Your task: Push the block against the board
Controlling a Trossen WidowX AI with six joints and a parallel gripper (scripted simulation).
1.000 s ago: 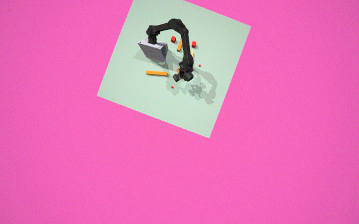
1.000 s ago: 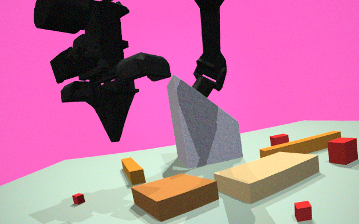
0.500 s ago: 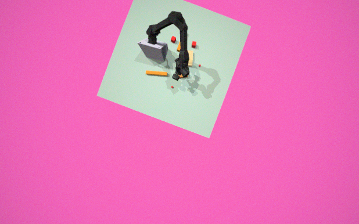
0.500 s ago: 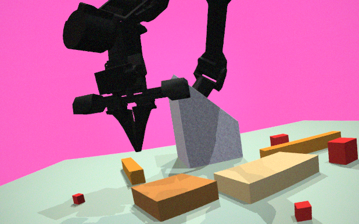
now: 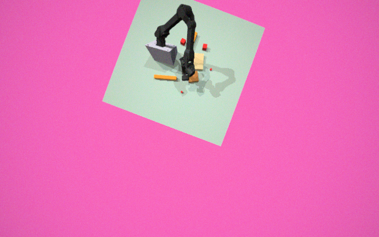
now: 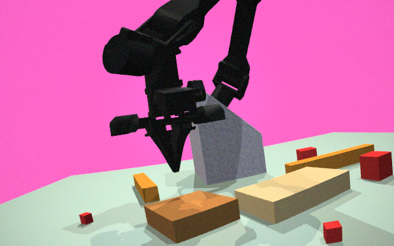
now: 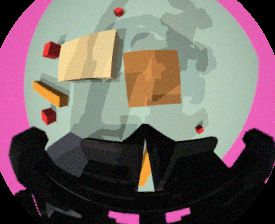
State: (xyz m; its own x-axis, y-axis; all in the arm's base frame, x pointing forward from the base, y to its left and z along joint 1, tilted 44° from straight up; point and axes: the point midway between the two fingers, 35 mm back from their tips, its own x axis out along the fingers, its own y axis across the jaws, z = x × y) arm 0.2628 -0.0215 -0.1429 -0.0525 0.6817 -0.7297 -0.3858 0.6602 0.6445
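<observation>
The square block (image 5: 194, 78) (image 6: 190, 211) (image 7: 153, 77), orange-brown, lies flat on the pale green bench (image 5: 175, 116) (image 6: 16, 220) (image 7: 233, 75), near the middle of the exterior view. Just to its right and a little farther back lies the cream board (image 5: 200, 61) (image 6: 292, 191) (image 7: 88, 56), also flat; a narrow strip of bench shows between them, so they do not touch, and the block sits slightly askew to it. The black hand (image 5: 187, 70) (image 6: 176, 171) (image 7: 144, 127) points down on the far side of the block, above the bench and apart from the block, its fingertips together with nothing between them. Behind stands the grey base (image 5: 163, 56) (image 6: 227, 153) (image 7: 68, 151). A short-looking orange bar (image 5: 165, 77) (image 6: 145, 188) (image 7: 145, 167) lies to the far left of the block, and another orange bar (image 5: 195, 36) (image 6: 329, 158) (image 7: 50, 94) lies beyond the board. One larger red cube (image 5: 205, 46) (image 6: 375, 166) (image 7: 51, 50) is at the right, a second (image 5: 183, 41) (image 6: 306, 153) (image 7: 48, 116) behind the farther bar. A small red cube (image 5: 181, 92) (image 6: 86, 218) (image 7: 199, 129) sits at left, another (image 5: 211, 69) (image 6: 333, 232) (image 7: 118, 11) near right.
</observation>
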